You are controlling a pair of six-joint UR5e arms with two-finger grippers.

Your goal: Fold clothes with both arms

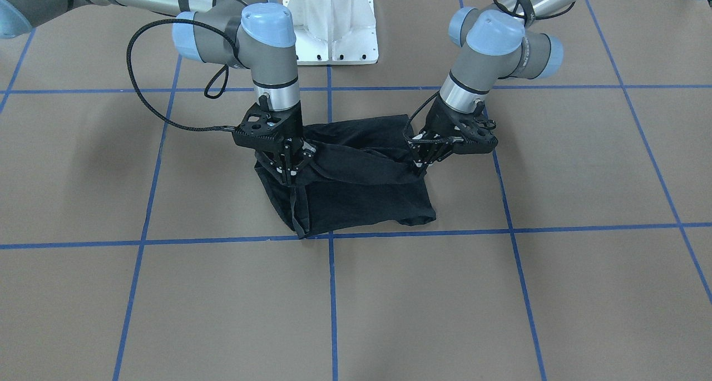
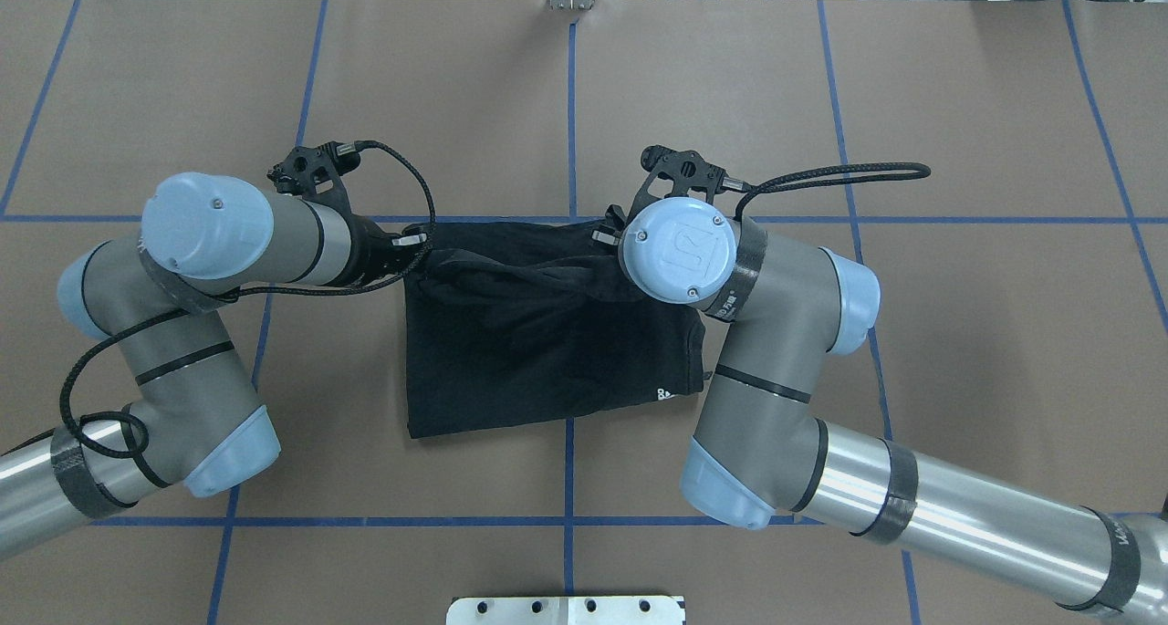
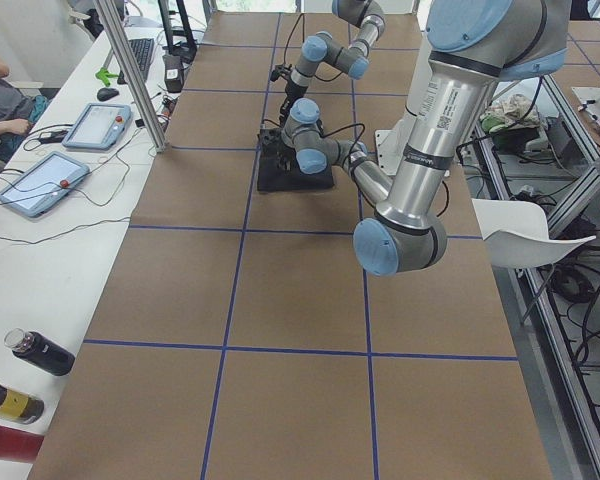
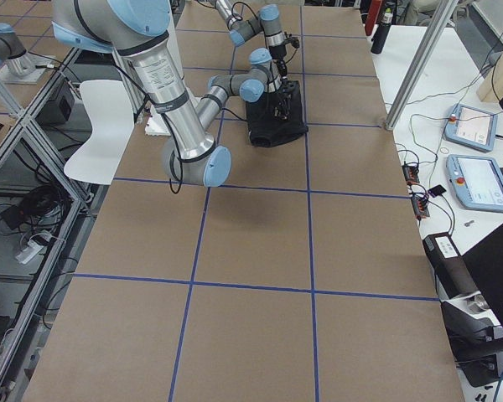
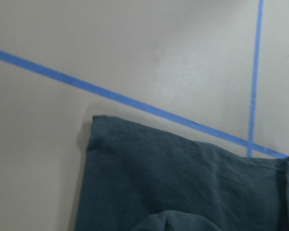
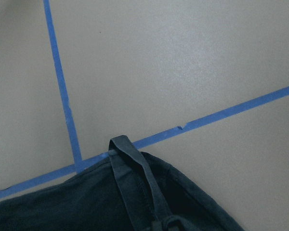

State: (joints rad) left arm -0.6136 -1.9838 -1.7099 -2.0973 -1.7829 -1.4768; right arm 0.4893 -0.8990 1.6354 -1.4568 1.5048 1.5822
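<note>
The black T-shirt [image 1: 361, 194] lies folded at the table's middle, plain black side up, with a small white label [image 2: 664, 393] at one corner. My left gripper [image 1: 423, 167] is shut on one end of a fold across its middle. My right gripper [image 1: 289, 175] is shut on the other end. Both hold that fold lifted a little, and the cloth sags between them while the rest rests on the table. In the overhead view the shirt [image 2: 538, 351] lies between the two wrists, and the right fingers are hidden under the wrist. The left wrist view shows a shirt corner [image 5: 183, 183]. The right wrist view shows a hem strip [image 6: 135, 183].
The brown table mat carries a grid of blue tape lines [image 1: 331, 292]. The white pedestal base [image 1: 332, 25] stands behind the shirt. A side table with tablets [image 3: 40, 180] and bottles [image 3: 40, 352] runs along the far edge, with a metal post [image 3: 130, 70].
</note>
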